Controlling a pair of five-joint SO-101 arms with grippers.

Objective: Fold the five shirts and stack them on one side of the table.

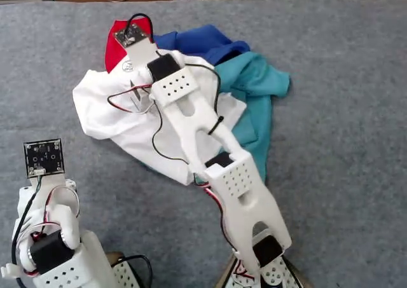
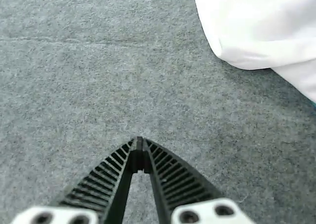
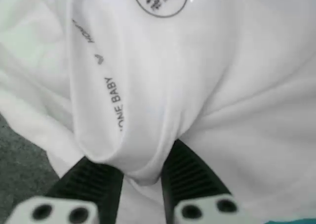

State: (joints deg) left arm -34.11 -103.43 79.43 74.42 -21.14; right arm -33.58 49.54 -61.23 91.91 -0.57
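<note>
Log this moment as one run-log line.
right claw: shut on white shirt fold | left claw: shut, over table | red shirt, blue shirt, teal shirt: heaped, unfolded

White shirt (image 1: 121, 119) carries grey print, among a red shirt (image 1: 116, 45), blue shirt (image 1: 202, 42) and teal shirt (image 1: 257, 84)

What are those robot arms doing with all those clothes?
They are meant to fold shirts. The right pincer grips a fold of the white shirt, which lies crumpled on a heap with a red shirt, a blue shirt and a teal shirt. The left pincer is shut over the bare table, beside the heap. Nothing is folded yet.
</note>
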